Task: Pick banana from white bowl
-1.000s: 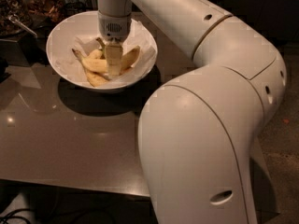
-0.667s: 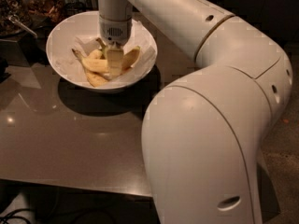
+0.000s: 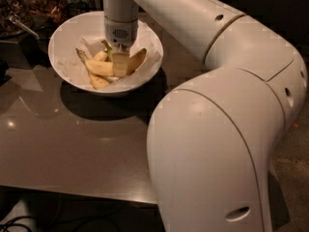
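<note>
The hand [image 3: 119, 62] is down in the white bowl [image 3: 65, 37] on the desk [image 3: 72, 144], right at the banana [image 3: 100, 67]; gripping or not, I cannot tell. The banana looks light, soft, smooth-skinned: take its plump middle gently, crosswise

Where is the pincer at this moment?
In the camera view, upper left: the pincer reaches down into the white bowl, beside the banana.
</note>
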Robot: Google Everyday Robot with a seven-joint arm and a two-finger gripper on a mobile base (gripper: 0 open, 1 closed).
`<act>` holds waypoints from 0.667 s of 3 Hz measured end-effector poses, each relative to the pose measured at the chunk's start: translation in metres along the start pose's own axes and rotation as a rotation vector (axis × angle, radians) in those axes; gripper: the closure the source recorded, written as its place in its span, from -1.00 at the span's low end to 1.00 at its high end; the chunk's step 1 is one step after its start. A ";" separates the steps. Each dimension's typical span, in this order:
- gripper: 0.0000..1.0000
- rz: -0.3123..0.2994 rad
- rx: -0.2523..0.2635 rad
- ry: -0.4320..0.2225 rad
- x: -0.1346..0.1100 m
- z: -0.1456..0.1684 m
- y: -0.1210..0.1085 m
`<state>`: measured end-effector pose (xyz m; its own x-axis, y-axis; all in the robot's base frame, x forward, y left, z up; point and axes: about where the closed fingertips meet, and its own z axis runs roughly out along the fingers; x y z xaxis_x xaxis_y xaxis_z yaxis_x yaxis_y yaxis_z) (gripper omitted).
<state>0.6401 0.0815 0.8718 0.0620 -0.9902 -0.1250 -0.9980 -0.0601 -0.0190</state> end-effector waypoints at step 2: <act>1.00 -0.004 0.092 -0.058 -0.003 -0.038 0.024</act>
<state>0.6158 0.0784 0.9099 0.0688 -0.9808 -0.1824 -0.9926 -0.0491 -0.1107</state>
